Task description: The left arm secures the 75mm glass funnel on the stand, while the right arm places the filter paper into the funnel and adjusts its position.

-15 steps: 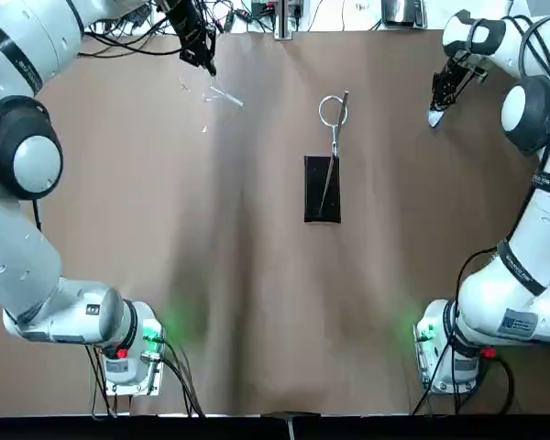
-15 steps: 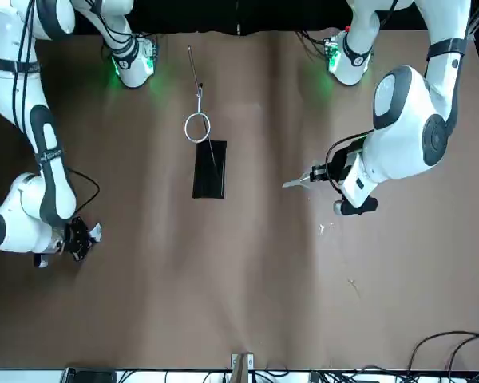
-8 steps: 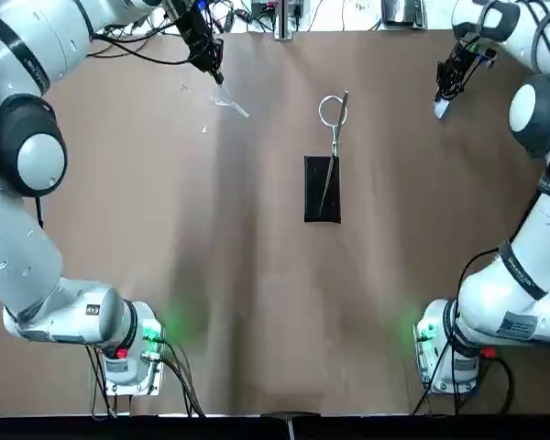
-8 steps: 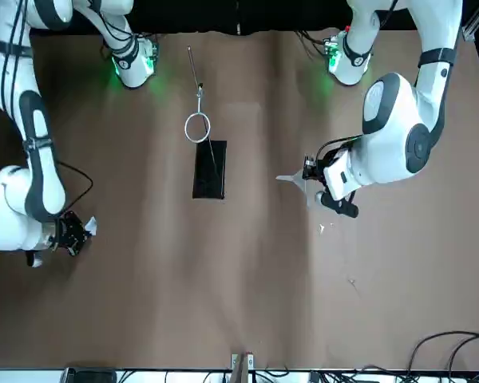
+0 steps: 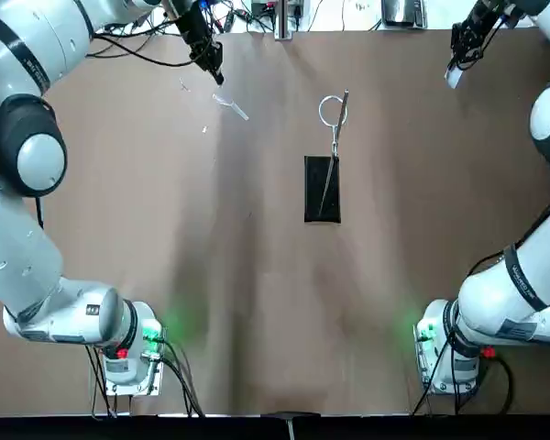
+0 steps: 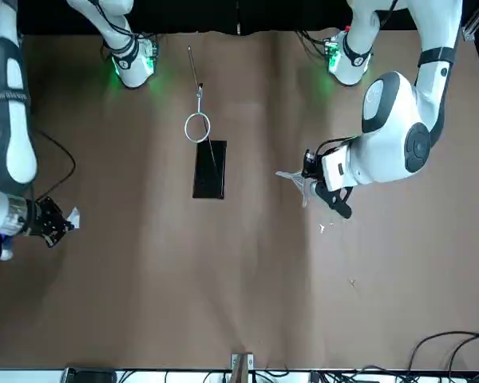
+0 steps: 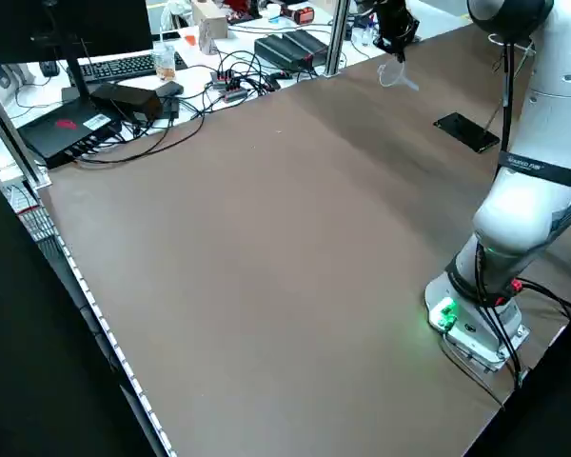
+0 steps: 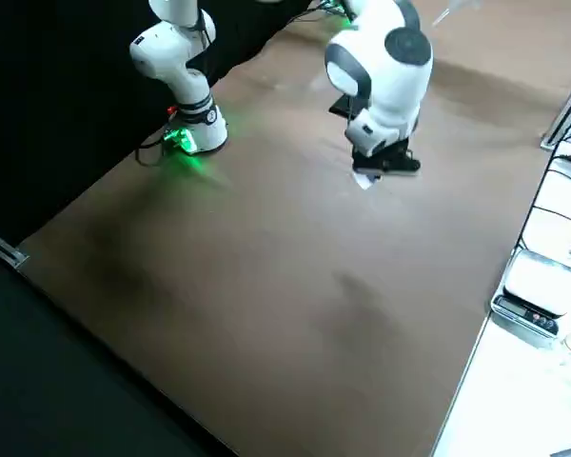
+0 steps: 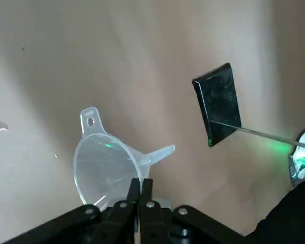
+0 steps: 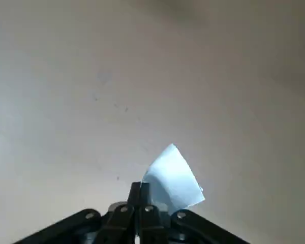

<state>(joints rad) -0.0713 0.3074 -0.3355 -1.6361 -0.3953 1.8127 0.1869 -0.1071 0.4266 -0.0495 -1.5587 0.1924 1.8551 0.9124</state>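
While my left gripper [image 5: 216,76], at the top view's upper left, pinched the glass funnel [image 9: 108,163], my right gripper [image 5: 456,66], upper right, clamped the filter paper [image 10: 174,178]; the stand [image 5: 322,187] sat centre.

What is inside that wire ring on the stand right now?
Nothing: only brown table shows through the ring. The glass funnel is in the left hand, away from the stand; the right hand holds the filter paper.
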